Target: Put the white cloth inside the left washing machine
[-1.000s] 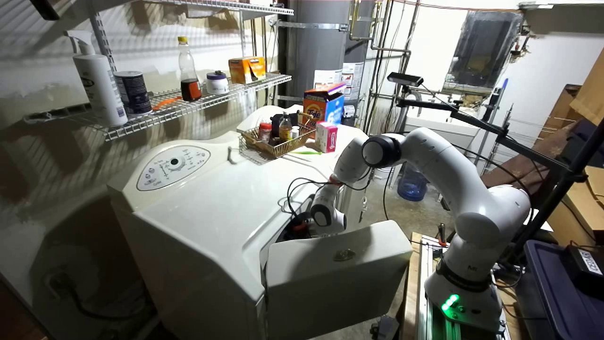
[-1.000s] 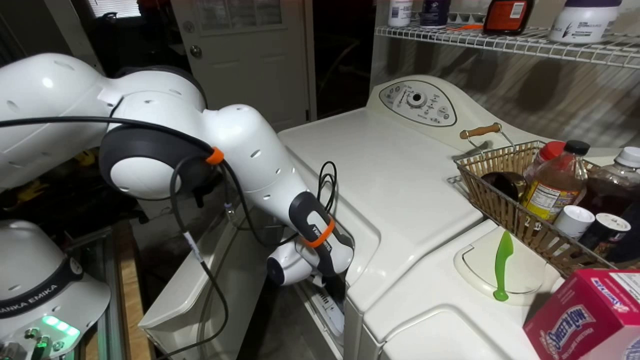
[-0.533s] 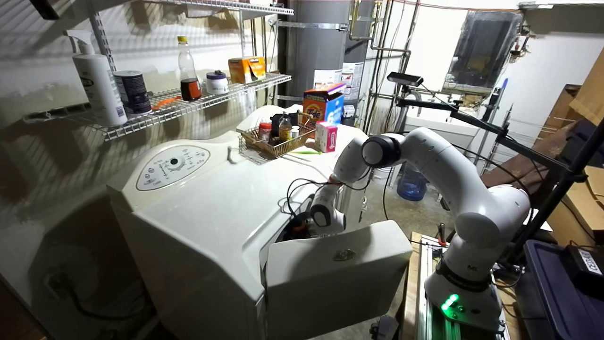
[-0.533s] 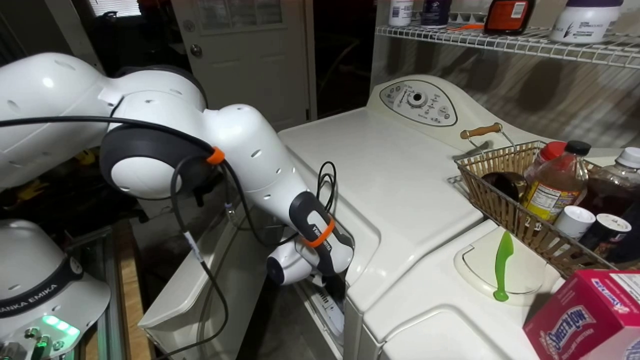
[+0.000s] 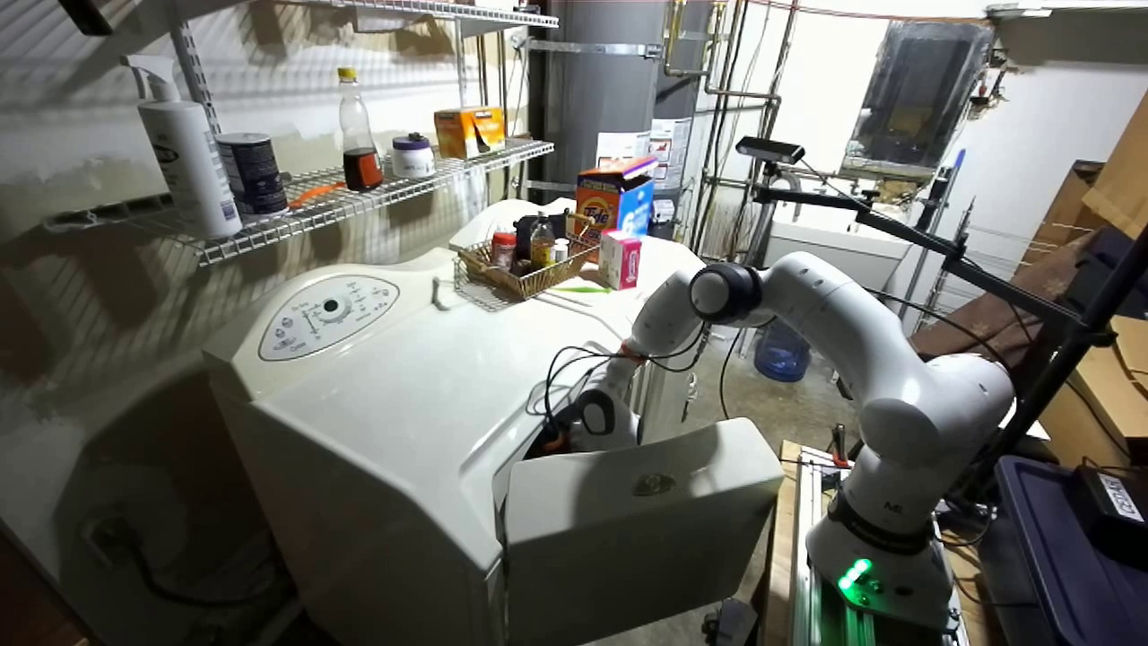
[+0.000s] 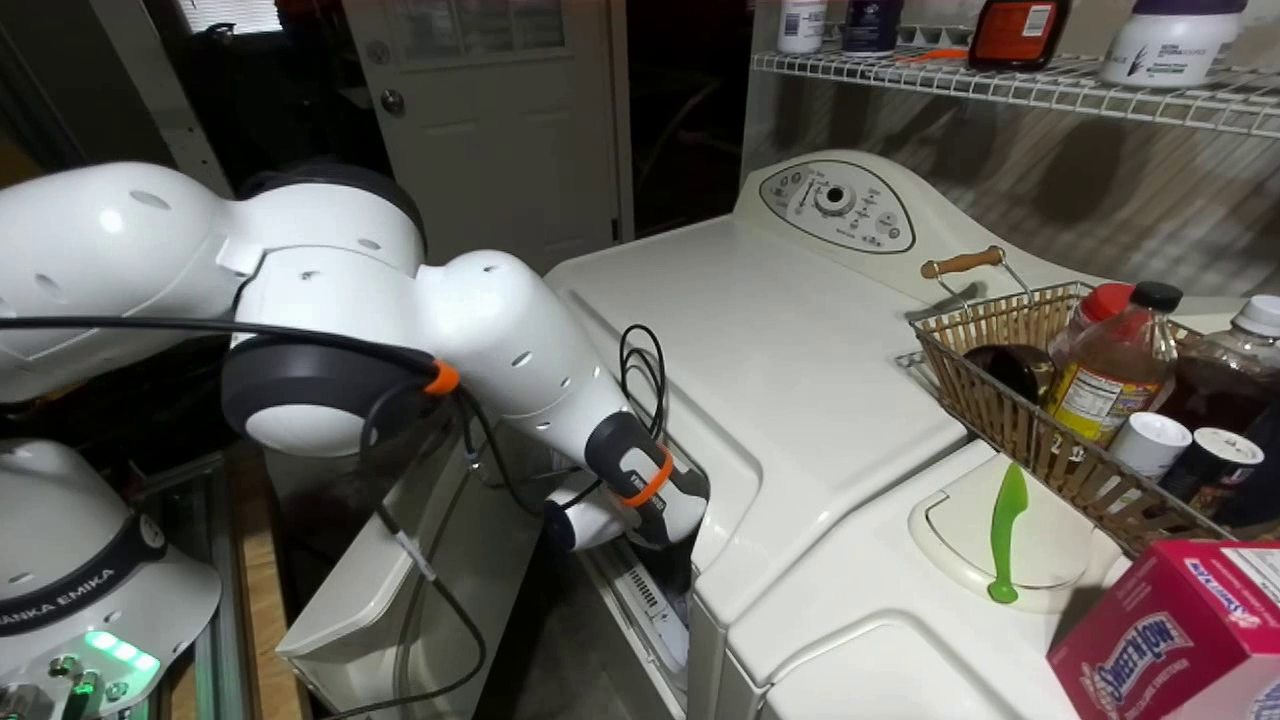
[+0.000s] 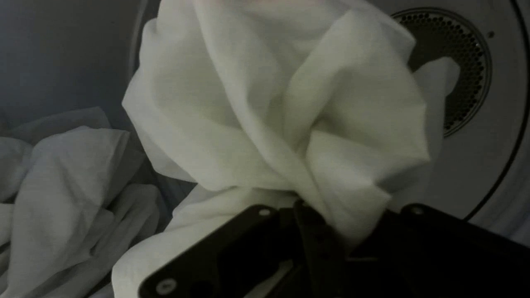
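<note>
Inside the washing machine (image 5: 386,386), before a round perforated plate (image 7: 468,54), the gripper (image 7: 341,221) holds the white cloth (image 7: 265,111), its jaws narrow on the bunched folds. Rumpled pale fabric (image 7: 70,190) lies nearby (whether joined to it, I cannot tell); the machine's door (image 5: 646,538) stands open.

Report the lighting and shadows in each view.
Wrist view: dim, the held white cloth greyish, the gripper almost black. Both exterior views: striped shadows on the wall. In an exterior view: bright glare spot on the robot arm, deep shade beneath it.
</note>
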You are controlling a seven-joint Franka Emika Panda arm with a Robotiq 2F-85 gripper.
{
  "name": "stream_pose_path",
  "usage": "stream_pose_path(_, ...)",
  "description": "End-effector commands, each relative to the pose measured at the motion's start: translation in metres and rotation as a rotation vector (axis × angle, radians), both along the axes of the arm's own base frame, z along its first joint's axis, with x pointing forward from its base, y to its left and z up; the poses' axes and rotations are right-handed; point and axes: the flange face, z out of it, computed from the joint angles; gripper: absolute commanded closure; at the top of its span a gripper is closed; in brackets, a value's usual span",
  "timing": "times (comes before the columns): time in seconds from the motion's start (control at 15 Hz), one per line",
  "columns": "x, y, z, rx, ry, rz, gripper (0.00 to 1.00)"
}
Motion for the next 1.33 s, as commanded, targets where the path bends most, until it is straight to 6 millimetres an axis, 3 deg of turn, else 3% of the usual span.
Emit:
stream_pose_path(0.0, 0.022, -0.019, -0.01, -0.095, -0.109, -0.08, 0.97)
stream_pose_path(0.47, 0.033, 0.001, -0.018, -0.206, -0.259, -0.168, 0.97)
stream_pose_path(0.53, 0.032, 0.003, -0.024, -0.218, -0.26, -0.172, 0.61)
stream_pose_path(0.67, 0.022, 0.003, -0.021, -0.23, -0.281, -0.149, 0.55)
stream_pose_path(1.13, 0.028, 0.029, -0.018, -0.214, -0.288, -0.091, 0.07)
stream_pose_path(1.27, 0.025, 0.032, -0.017, -0.198, -0.248, -0.067, 0.0)
